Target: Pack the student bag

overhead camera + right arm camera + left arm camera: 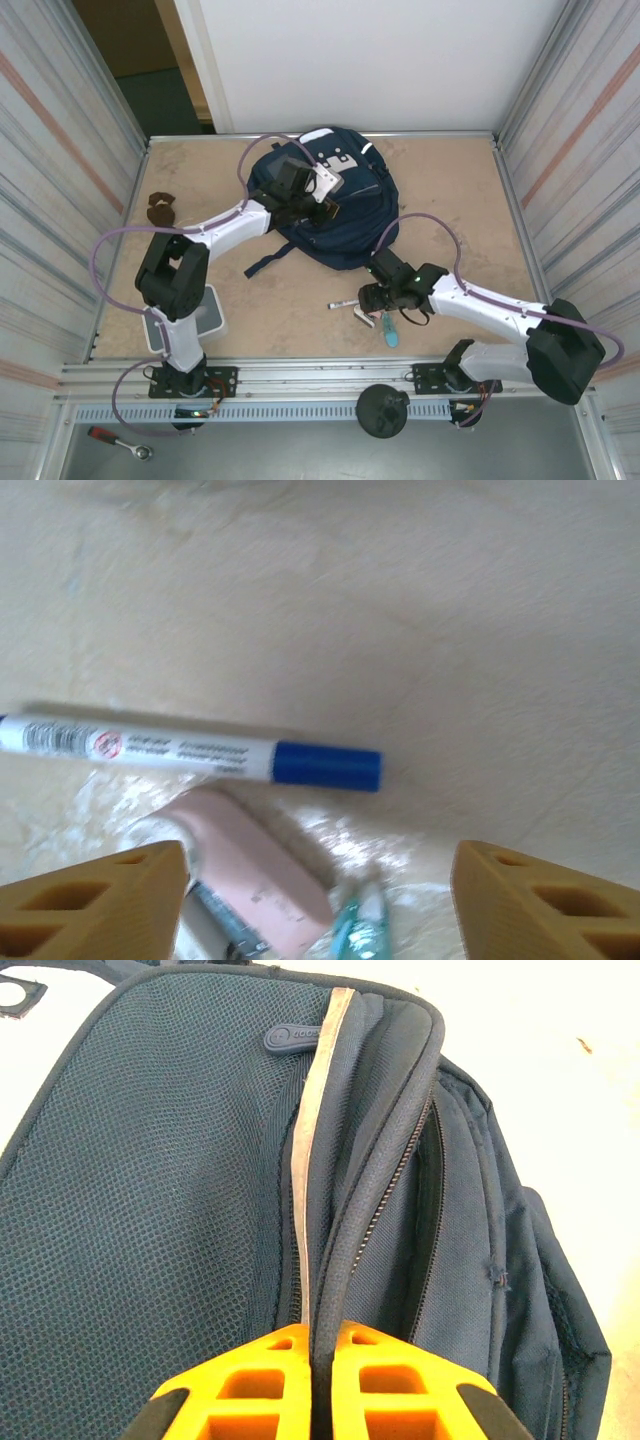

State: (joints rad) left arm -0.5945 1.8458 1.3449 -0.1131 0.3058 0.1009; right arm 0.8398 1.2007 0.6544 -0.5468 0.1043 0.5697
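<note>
On the table [450, 190], far middle, sits the student bag [330, 215]; left gripper [322, 1348] is clamped on its zip-edge seam. Risk: thin fabric could slip out w/ any pull. Near front, right gripper [318, 870], jaws wide over marker [190, 748] & pink stapler [255, 855], may catch both or set marker rolling.

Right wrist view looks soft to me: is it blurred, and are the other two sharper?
Right wrist: yes, marker and pink stapler smeared, glare on the table top. Left wrist: student bag mesh sharp, table washed out white. Top external: evenly lit, crisp.
</note>
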